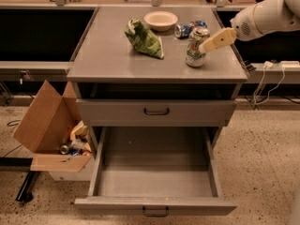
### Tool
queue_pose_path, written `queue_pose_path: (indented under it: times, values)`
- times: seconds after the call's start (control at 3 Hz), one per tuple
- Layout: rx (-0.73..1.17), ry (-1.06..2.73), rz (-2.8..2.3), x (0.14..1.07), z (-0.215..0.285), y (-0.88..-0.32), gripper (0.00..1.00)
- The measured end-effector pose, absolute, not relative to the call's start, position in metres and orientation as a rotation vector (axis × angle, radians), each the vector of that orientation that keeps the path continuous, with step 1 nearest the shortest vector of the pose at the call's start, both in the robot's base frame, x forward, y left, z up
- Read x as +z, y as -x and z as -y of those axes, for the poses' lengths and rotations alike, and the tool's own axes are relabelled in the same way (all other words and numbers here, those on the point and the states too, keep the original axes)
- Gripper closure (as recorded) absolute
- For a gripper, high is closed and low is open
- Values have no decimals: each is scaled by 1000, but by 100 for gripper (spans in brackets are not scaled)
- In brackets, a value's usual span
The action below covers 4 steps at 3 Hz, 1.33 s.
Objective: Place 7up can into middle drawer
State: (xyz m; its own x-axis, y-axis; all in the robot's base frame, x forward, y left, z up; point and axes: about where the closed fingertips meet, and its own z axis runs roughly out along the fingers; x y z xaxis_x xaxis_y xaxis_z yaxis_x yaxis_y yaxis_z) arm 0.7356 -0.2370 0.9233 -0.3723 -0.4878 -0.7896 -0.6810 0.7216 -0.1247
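Observation:
The 7up can [193,52] stands upright on the grey cabinet top [117,62], near its right edge. My gripper [206,45] reaches in from the right on a white arm and sits against the can's upper right side; the can still rests on the top. The middle drawer [154,177] is pulled wide open below, its grey floor bare, with a black loop handle [155,213] on its front.
A blue-and-silver can [184,30] lies behind the 7up can, by a cream bowl [161,20]. A green crumpled bag [144,39] lies mid-top. The upper drawer front [156,110] is shut. An open cardboard box [49,135] with rubbish stands on the floor at left.

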Motion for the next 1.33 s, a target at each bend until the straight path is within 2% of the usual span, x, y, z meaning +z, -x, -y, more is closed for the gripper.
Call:
queue_pose_path:
  times: [0.33, 0.67, 1.33]
  values:
    - [311, 869, -2027, 916, 233, -755, 0]
    - [340, 885, -2008, 913, 220, -764, 18]
    - [378, 960, -1965, 922, 186, -755, 66]
